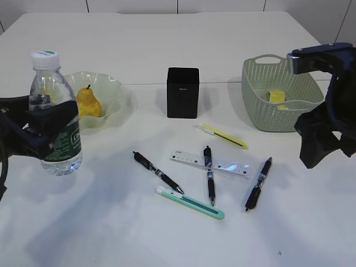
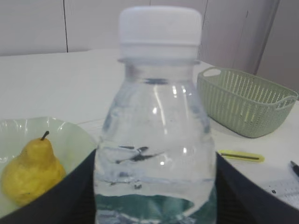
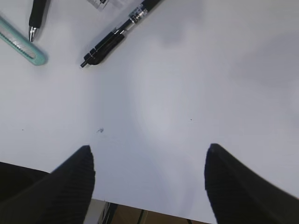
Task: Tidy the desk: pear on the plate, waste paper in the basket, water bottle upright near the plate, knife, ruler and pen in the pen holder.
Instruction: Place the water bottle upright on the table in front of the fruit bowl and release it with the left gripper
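1. Nearest on the white worktop [image 1: 267,233] lie a teal knife [image 1: 190,202], three black pens [image 1: 158,172] and the clear ruler [image 1: 211,162], loose in front of the pen holder.
2. The left gripper [image 1: 47,130] has its fingers [image 1: 65,119] clenched round the water bottle [image 1: 54,114], which is held upright in the air near the plate.
3. The right gripper [image 3: 147,175] hangs over bare worktop, fingers [image 3: 74,175] spread and holding nothing.
4. A yellow knife [image 1: 223,136] lies next back.
5. Beyond: the pear [image 1: 89,103] on the plate [image 1: 114,92], the black pen holder [image 1: 183,92], and the waste paper [image 1: 275,96] in the basket [image 1: 256,105].
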